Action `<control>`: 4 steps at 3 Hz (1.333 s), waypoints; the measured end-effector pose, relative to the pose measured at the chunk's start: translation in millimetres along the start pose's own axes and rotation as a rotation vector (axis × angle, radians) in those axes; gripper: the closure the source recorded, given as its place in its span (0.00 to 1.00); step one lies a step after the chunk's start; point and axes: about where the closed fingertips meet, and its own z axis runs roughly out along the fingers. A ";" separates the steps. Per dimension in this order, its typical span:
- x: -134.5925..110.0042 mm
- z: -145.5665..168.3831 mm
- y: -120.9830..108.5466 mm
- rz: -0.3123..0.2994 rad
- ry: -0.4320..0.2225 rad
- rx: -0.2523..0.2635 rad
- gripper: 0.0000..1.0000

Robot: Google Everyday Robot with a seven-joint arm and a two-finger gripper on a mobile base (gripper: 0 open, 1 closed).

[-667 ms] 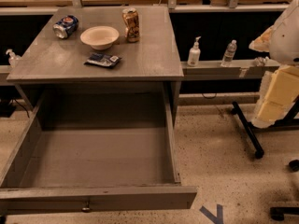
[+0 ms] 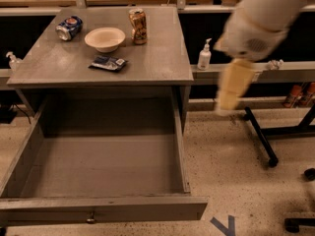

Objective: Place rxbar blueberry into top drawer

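The rxbar blueberry [image 2: 108, 63], a flat dark blue wrapper with white patches, lies on the grey desk top [image 2: 157, 63] just in front of the bowl. The top drawer [image 2: 98, 208] is pulled fully open below the desk, its inside bare, with a small knob [image 2: 90, 218] on the front panel. My arm hangs blurred to the right of the desk, and the gripper [image 2: 227, 100] is at its lower end, well right of the bar and above the floor. It holds nothing that I can see.
A white bowl [image 2: 105, 38], a crushed blue soda can [image 2: 69, 27] and an upright brown can [image 2: 138, 26] stand on the desk behind the bar. A pump bottle [image 2: 204, 55] stands on a rail at right. Black stand legs [image 2: 261, 136] cross the floor at right.
My arm has swung left from the right edge toward the desk and now fills more of the upper right. The desk items and drawer are unchanged.
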 end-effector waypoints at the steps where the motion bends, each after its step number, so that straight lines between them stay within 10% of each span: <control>1: -93.2 68.9 -40.7 -0.115 -0.031 -0.083 0.00; 3: -250.0 162.9 -79.9 -0.254 -0.031 -0.147 0.00; 4: -281.4 184.4 -113.6 -0.236 -0.005 -0.083 0.00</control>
